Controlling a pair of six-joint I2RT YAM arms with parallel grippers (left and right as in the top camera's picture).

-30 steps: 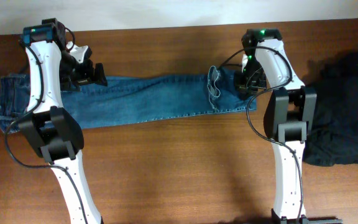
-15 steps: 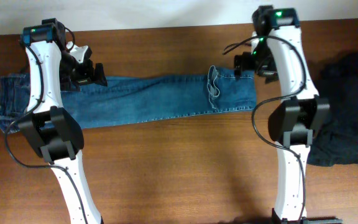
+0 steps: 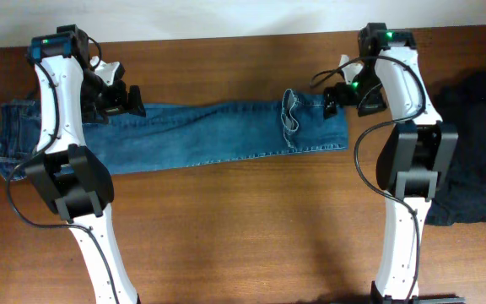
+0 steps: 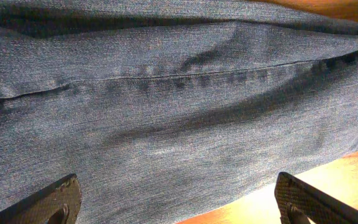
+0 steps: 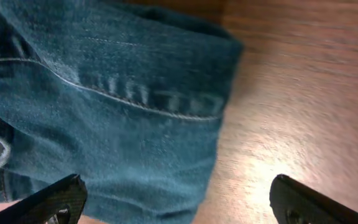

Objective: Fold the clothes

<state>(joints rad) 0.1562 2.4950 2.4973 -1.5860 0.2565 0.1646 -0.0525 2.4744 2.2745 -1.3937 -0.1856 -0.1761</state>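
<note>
The jeans (image 3: pixel 209 135) lie stretched across the far half of the wooden table (image 3: pixel 226 219). The waist end is bunched at the far left, and the legs run out to the right.

My left gripper (image 3: pixel 129 101) hangs over the upper edge of the jeans, near the waist end. Through my left wrist camera, my two left fingers (image 4: pixel 55 202) stand spread wide apart with nothing between them. Blue denim (image 4: pixel 166 124) fills nearly all the view beneath them, and a stitched seam (image 4: pixel 166 76) crosses it. A strip of bare table (image 4: pixel 347 180) shows at the lower right. I cannot tell whether my fingertips touch the cloth.

Further right, a small flap of denim (image 3: pixel 291 118) is turned back on the legs, showing pale stitching.

My right gripper (image 3: pixel 336 97) sits at the upper right corner of the leg ends. Its fingers (image 5: pixel 51 202) are also wide apart and hold nothing. One finger is over the denim (image 5: pixel 104 124) and the other over bare wood (image 5: pixel 303 93), with the edge of the cloth running between them.

At the far right, well apart from the jeans, a limp black garment (image 3: pixel 471 152) lies crumpled beside my right arm.
</note>
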